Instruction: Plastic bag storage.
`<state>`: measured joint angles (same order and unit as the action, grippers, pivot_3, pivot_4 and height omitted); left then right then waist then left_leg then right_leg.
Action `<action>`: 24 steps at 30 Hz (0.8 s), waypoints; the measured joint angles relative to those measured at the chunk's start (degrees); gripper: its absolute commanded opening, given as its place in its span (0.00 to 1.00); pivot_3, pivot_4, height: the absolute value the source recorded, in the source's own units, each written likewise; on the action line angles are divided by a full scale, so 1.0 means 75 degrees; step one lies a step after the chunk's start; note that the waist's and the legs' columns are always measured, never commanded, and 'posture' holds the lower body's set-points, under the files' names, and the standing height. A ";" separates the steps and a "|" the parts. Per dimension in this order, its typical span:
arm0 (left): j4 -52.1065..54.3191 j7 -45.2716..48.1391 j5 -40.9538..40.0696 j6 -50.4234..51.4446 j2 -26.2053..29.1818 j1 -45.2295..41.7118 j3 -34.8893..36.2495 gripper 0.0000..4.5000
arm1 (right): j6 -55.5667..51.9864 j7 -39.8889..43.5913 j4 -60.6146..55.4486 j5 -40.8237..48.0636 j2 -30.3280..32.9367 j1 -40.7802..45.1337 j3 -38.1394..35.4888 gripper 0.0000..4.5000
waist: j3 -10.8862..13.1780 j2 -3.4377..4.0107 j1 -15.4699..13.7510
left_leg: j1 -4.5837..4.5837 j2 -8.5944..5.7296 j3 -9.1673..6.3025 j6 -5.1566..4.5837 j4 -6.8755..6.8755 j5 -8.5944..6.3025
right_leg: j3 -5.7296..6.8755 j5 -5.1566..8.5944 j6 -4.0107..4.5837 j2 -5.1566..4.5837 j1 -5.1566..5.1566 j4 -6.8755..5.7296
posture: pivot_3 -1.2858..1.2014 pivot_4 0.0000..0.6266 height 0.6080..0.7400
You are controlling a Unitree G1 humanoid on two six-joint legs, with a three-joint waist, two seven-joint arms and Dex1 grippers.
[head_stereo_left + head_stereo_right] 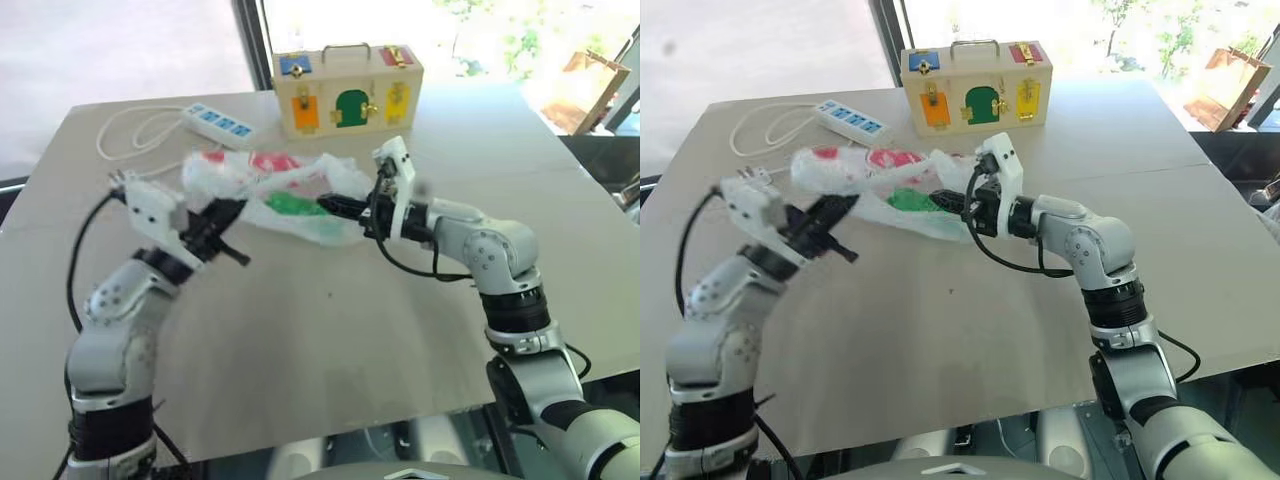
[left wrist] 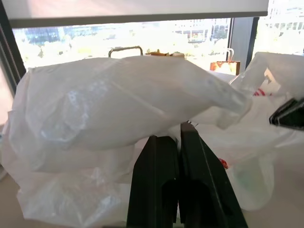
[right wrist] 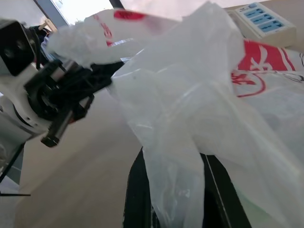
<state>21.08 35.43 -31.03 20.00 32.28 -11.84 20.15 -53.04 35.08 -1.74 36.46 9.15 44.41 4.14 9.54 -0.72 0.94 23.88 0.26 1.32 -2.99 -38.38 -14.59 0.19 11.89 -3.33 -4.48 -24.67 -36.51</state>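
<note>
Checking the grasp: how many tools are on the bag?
2. The left tool pinches the bag at its left end; the right tool grips its right side, near the green patch.

head eyes: high, forward-down over table (image 1: 300, 340) | wrists: close, along fingers | shared: plastic bag (image 1: 290, 190)
</note>
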 measured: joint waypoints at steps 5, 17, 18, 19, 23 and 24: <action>-0.0457 0.0458 -0.0308 -0.0068 0.0577 -0.0291 0.0508 0.01 | -0.0046 -0.0070 0.0343 0.0162 0.0329 0.0375 -0.0720 0.00 | 0.0007 0.0000 0.0003 | 0.0000 0.0002 0.0001 0.0000 0.0000 0.0001 | 0.0001 0.0000 -0.0001 0.0012 0.0001 0.0000 | 0.52 0.24 1.00; -0.2063 0.2858 -0.0764 -0.0901 0.1615 -0.1193 0.0644 0.01 | -0.0135 -0.1944 0.2244 0.0417 -0.0206 0.1445 -0.2328 0.00 | 0.0012 -0.0001 0.0004 | 0.0001 0.0007 0.0005 0.0001 0.0001 0.0001 | -0.0009 0.0001 0.0002 0.0046 0.0000 0.0002 | 0.52 0.24 1.00; -0.2294 0.2935 -0.0787 -0.0991 0.1613 -0.1490 0.0633 0.01 | -0.0134 -0.2049 0.2339 0.0399 -0.0264 0.1445 -0.2328 0.00 | 0.0014 0.0001 0.0006 | 0.0002 0.0006 0.0006 0.0001 0.0001 0.0001 | -0.0010 0.0001 0.0001 0.0044 0.0000 0.0002 | 0.52 0.24 1.00; -0.2548 0.2930 -0.0875 -0.1030 0.1580 -0.1826 0.0638 0.01 | -0.0134 -0.2085 0.2377 0.0396 -0.0306 0.1447 -0.2329 0.00 | 0.0015 -0.0001 0.0006 | 0.0004 0.0007 0.0005 0.0001 0.0001 0.0001 | -0.0010 0.0001 0.0001 0.0045 0.0000 0.0004 | 0.52 0.24 1.00; -0.3182 0.2842 -0.1382 -0.0881 0.1386 -0.2485 0.0806 0.01 | -0.0105 -0.2137 0.2393 0.0400 -0.0380 0.1478 -0.2335 0.00 | 0.0015 -0.0002 0.0038 | 0.0006 0.0012 0.0007 0.0001 0.0001 0.0002 | -0.0011 0.0001 0.0000 0.0045 0.0000 0.0006 | 0.52 0.24 1.00; -0.3260 0.2832 -0.1516 -0.0785 0.1364 -0.2523 0.0851 0.01 | -0.0087 -0.2152 0.2393 0.0400 -0.0381 0.1478 -0.2338 0.00 | 0.0016 -0.0002 0.0064 | 0.0007 0.0015 0.0007 0.0001 0.0001 0.0002 | -0.0012 0.0001 0.0000 0.0045 -0.0001 0.0007 | 0.52 0.24 1.00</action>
<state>-3.37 56.67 -42.40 14.12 42.51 -30.76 26.54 -53.70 18.94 16.20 39.46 6.30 55.49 -13.39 9.65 -0.73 1.41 23.93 0.38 1.37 -2.99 -38.38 -14.58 0.10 11.89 -3.33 -4.14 -24.67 -36.45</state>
